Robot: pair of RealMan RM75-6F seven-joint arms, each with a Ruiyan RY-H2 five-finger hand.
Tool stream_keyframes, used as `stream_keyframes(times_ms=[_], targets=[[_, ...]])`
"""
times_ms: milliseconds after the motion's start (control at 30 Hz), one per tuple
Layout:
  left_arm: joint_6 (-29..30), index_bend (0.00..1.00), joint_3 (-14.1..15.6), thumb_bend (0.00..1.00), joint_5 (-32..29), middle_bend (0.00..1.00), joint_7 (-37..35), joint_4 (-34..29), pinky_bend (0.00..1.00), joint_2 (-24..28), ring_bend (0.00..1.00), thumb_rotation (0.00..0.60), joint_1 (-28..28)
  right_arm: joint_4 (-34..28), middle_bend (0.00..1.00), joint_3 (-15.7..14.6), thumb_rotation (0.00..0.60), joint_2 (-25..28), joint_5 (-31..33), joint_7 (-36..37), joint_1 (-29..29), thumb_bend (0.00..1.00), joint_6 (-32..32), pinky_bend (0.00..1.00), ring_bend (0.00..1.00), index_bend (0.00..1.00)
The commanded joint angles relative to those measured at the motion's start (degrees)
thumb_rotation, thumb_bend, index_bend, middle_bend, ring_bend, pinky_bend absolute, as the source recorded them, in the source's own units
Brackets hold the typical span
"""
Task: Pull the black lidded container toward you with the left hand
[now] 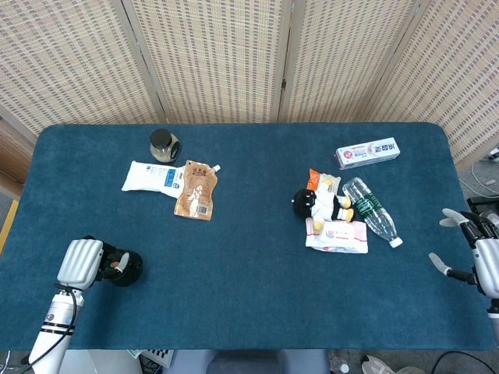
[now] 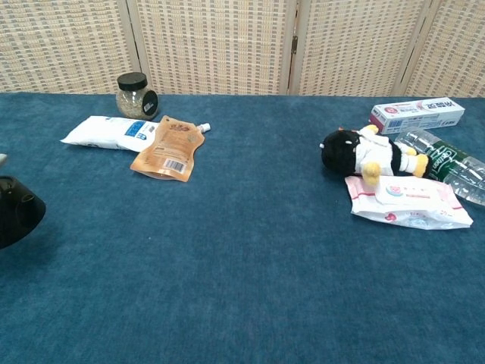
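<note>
At the lower left of the head view, our left hand [image 1: 82, 262] wraps its fingers around the black lidded container [image 1: 125, 267], which it holds above the blue table [image 1: 249, 257] near the front edge; in the chest view only the container's dark body [image 2: 17, 210] shows at the left border; it is too small and too covered for us to tell which way it points or where its long axis runs. At the lower right, our right hand [image 1: 475, 253] rests off the table's edge, fingers spread and holding nothing. On labels, none can be read by us; the toothpaste box [image 1: 367, 153] at upper right carries red and blue print, blurred; the brown pouch [image 1: 195, 190] shows a barcode panel in the chest view; beside it lie a white pouch [image 1: 152, 177] and a dark-lidded jar [image 1: 163, 145]; at centre right a plush penguin [image 1: 320, 202] lies touching a wipes pack [image 1: 337, 235] and a clear bottle [image 1: 371, 210] with a green label.
</note>
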Motion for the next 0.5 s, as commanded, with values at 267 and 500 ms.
stream_keyframes(times_ms=[267, 500], targets=[[-0.12, 1.0, 0.41, 0.37, 1.0, 1.0, 0.35, 0.58, 0.49, -0.23, 0.92, 0.59, -0.16, 0.2, 0.33, -0.01, 0.6, -0.13, 0.22, 0.11, -0.14, 0.25, -0.03, 0.15, 0.16, 0.19], [0.03, 1.0, 0.38, 0.37, 1.29, 1.0, -0.38, 0.72, 0.49, -0.59, 0.92, 0.559, -0.1, 0.26, 0.33, -0.1, 0.6, -0.21, 0.38, 0.19, -0.42, 0.25, 0.1, 0.15, 0.16, 0.19]])
